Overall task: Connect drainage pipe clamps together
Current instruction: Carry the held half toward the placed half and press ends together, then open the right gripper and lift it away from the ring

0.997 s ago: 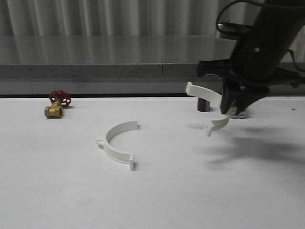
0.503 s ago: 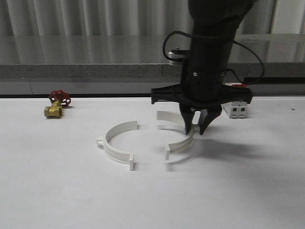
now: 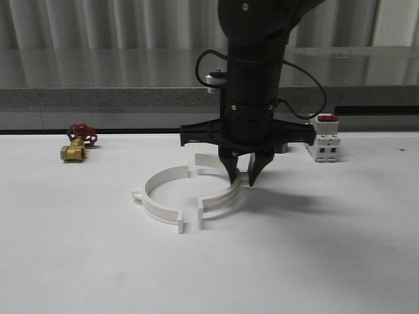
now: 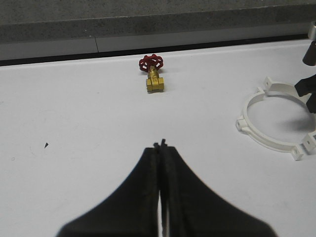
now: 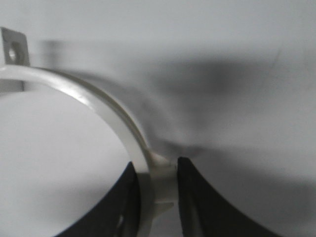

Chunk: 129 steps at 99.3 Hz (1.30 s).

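Two white drainage pipe clamps lie on the white table and together outline a ring. The left clamp half [image 3: 156, 198] rests free. My right gripper [image 3: 240, 178] comes straight down and is shut on the right clamp half [image 3: 220, 200]. In the right wrist view the band [image 5: 94, 96] runs between the fingertips of the right gripper [image 5: 155, 164]. The front tabs [image 3: 190, 221] stand side by side but do not touch. My left gripper [image 4: 159, 144] is shut and empty, well short of the ring [image 4: 260, 138].
A brass valve with a red handwheel [image 3: 78, 144] [image 4: 153, 75] sits at the far left of the table. At the back right stands a white breaker block with a red top [image 3: 325, 141]. A grey ledge [image 3: 131, 98] runs behind the table.
My right gripper has carried its clamp half from the back right leftward and down. That half now is just short of the resting half, nearly closing the ring outline.
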### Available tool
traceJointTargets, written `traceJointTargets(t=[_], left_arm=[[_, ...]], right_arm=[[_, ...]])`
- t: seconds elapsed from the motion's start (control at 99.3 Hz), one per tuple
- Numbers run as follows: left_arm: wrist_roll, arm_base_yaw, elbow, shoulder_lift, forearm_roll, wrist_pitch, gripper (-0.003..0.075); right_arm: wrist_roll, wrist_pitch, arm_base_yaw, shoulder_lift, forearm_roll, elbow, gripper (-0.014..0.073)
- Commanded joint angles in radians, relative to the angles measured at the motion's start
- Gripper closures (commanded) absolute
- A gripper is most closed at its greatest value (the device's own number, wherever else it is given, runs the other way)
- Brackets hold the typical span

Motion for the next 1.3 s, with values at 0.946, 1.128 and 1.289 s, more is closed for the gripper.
traceJointTargets(t=[0.946,1.128,1.289], left_arm=[[-0.002,0.001,-0.027,0.003,-0.004,-0.068,0.074],[-0.002,0.001,-0.027,0.003,-0.004,-0.068,0.074],[-0.002,0.001,-0.027,0.003,-0.004,-0.068,0.074]], right_arm=[[0.099,-0.002,0.019,-0.023,-0.012,-0.053,0.0456],[0.099,-0.013,0.019,-0.023,-0.012,-0.053,0.0326],[0.098,-0.012,0.019,-0.023,-0.011,-0.053,0.0221]])
